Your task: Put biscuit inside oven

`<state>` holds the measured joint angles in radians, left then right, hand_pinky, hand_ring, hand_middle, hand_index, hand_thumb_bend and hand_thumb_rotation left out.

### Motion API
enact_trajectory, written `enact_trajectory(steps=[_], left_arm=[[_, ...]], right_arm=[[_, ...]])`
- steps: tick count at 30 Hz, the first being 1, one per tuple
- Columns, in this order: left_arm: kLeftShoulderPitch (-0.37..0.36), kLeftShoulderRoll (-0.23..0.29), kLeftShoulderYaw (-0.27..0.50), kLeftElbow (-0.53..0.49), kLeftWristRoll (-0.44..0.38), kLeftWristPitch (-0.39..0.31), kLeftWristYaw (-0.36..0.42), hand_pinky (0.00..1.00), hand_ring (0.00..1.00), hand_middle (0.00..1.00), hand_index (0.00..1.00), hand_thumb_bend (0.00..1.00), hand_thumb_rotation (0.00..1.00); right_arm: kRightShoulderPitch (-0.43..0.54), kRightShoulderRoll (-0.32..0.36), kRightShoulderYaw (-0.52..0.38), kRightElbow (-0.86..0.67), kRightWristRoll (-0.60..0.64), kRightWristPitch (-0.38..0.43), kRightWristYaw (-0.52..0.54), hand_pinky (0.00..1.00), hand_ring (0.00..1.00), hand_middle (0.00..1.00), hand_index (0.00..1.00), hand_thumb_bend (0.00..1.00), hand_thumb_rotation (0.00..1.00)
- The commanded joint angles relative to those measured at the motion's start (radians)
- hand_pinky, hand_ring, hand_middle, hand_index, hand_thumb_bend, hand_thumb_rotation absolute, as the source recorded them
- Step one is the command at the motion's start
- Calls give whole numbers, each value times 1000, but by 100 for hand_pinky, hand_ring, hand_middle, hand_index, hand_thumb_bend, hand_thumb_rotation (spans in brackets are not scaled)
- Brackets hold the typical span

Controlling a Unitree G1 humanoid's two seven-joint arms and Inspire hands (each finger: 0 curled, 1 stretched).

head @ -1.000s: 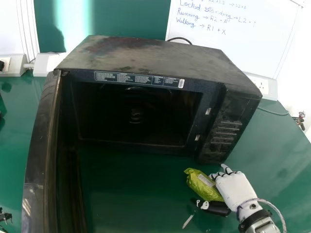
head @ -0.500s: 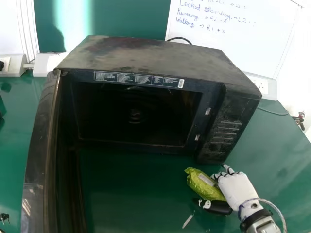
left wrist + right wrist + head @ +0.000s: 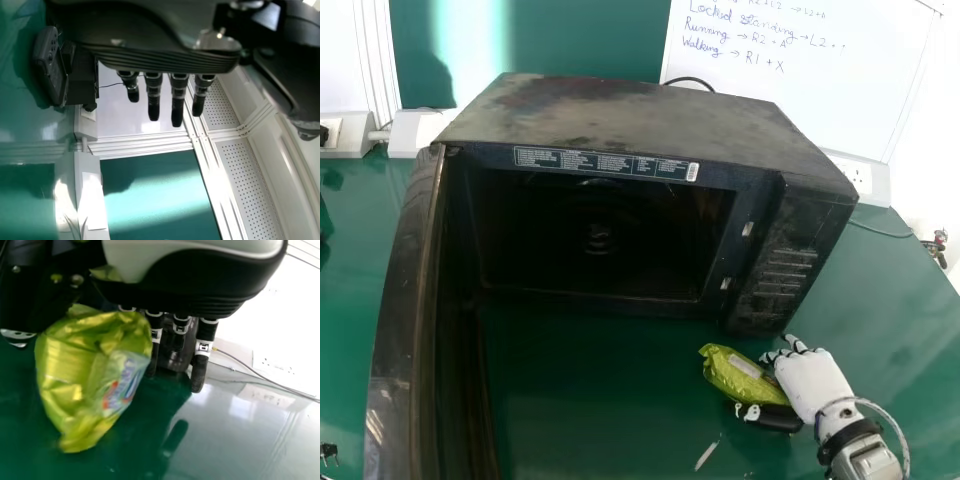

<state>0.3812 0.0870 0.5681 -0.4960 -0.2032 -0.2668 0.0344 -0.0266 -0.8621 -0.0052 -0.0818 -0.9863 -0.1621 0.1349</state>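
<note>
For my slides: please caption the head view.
The robot's white right hand at a crinkled lime-green biscuit packet, before an open boxy black oven.

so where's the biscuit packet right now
In the head view, the biscuit packet is at lower right, just beside the right hand and in front of the oven's control panel.

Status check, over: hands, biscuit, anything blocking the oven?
Left hand open. Right hand open at green biscuit packet, outside oven. Oven door open, doesn't look blocking.

Right hand [image 3: 812, 383]: fingers extended, thumb spread apart; left hand [image 3: 155, 57], in left wrist view: fingers straight.
</note>
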Motion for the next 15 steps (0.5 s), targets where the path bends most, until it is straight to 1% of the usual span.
enact_trajectory(steps=[1, 9, 12, 15], left_arm=[[13, 2, 8, -11, -4, 1, -1, 97, 93, 92, 98, 94, 100], [16, 2, 7, -13, -6, -5, -7, 97, 92, 91, 97, 94, 100], [18, -1, 6, -18, -2, -4, -6, 96, 91, 91, 97, 95, 100], [20, 0, 6, -17, -1, -9, -8, 96, 92, 91, 98, 95, 100]], right_arm=[[-11, -9, 17, 17, 4, 3, 5, 55, 71, 77, 74, 96, 38], [-37, -8, 51, 53, 0, 15, 15, 56, 71, 77, 74, 94, 39], [-45, -9, 59, 69, 22, 11, 30, 55, 70, 76, 73, 92, 39], [-54, -6, 68, 77, 41, 16, 41, 49, 65, 72, 71, 90, 37]])
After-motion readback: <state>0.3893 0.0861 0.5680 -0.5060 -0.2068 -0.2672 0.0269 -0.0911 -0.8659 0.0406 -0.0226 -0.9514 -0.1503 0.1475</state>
